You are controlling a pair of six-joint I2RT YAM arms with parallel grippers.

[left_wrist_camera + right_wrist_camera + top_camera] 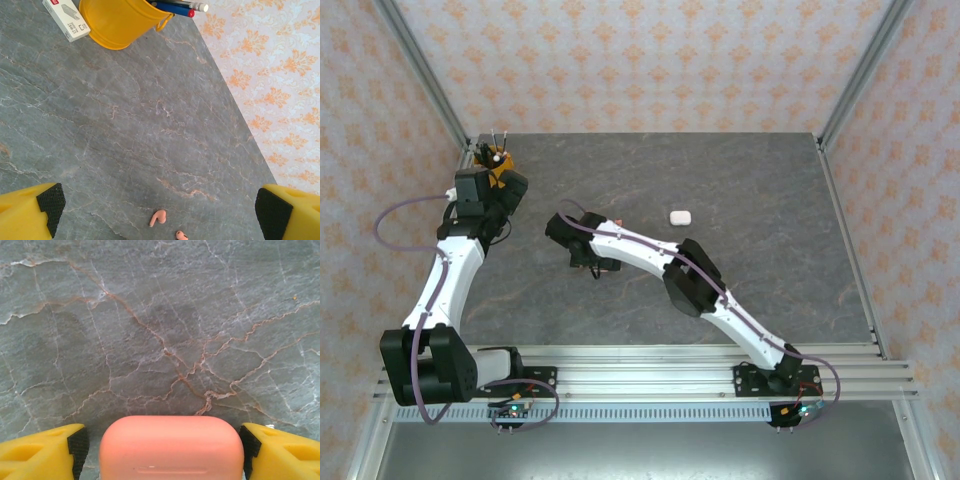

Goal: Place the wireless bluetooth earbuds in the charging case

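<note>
Near edge first: both bases sit bolted on the rail (650,362), with wide bare table (790,230) out at 1 to 3 o'clock of the right arm. The right gripper (161,445) is over mid-table, jaws spread either side of the coral-pink charging case (170,455). Its right pad (246,445) is at the case's edge and a sliver of stone shows beside the left pad (77,445), so it's straddling, not clamped. The lid is down and the contents are hidden. At 2 o'clock beyond it, a white case (680,216) sits alone on open stone. In the far-left corner the left gripper (161,210) gapes fully, holding nothing. Two coral-pink earbuds (158,218) lie on the table between its fingers, at 6 o'clock in its wrist view. The table edge and wallpapered wall (270,75) run close at 3 o'clock. At 11 to 12 o'clock stands a yellow bucket (120,20) holding pens (180,7), with a white box (67,17) just beside it.
</note>
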